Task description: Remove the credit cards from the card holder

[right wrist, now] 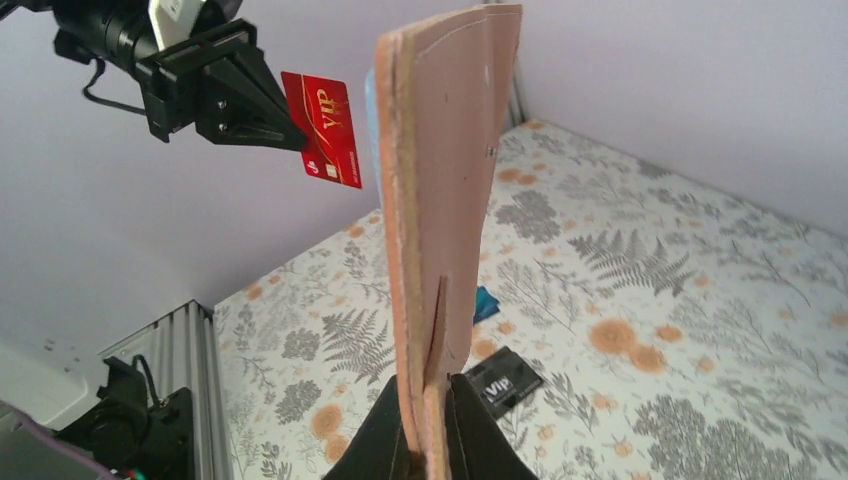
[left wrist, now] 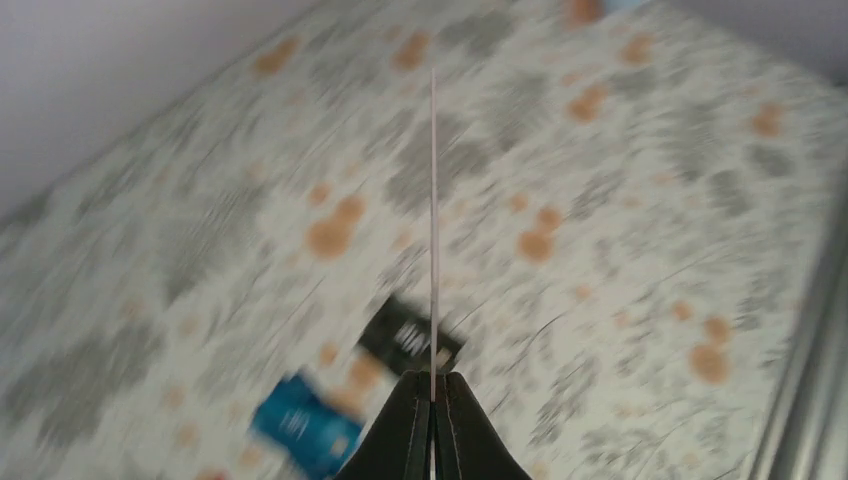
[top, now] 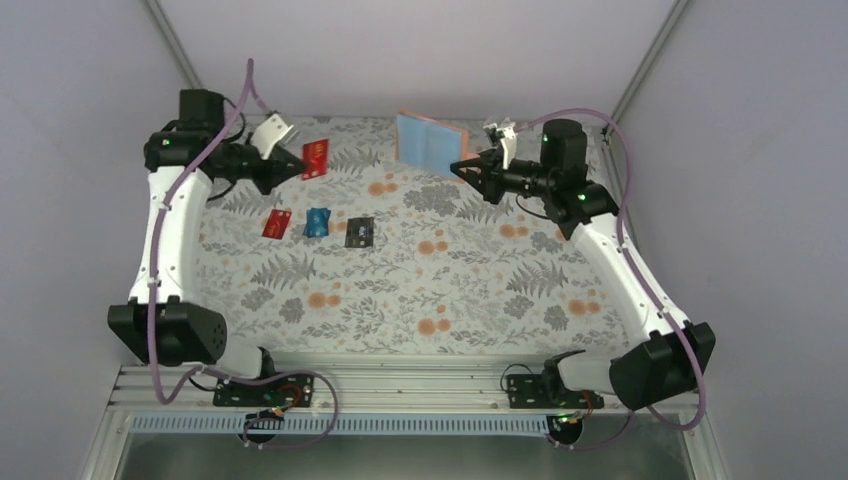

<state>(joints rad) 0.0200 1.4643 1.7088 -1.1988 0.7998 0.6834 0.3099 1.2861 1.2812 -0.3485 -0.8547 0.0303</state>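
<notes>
Extraction step: left hand (top: 300, 164) clamped on red card (top: 315, 158), well left of card holder (top: 431, 143), which right hand (top: 460, 167) pinches upright. Next: lower card to surface (top: 480, 290).

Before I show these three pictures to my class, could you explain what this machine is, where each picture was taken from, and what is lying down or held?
These are two robot arms bolted at a table's near edge. The wide picture comes from a camera above and behind them; the other two come from a camera on each wrist. On the flowered tablecloth lie a red card, a blue card and a black card. The left end effector pinches a second red card, held above the cloth; its own camera sees that card edge-on. The right end effector holds the card holder upright.
</notes>
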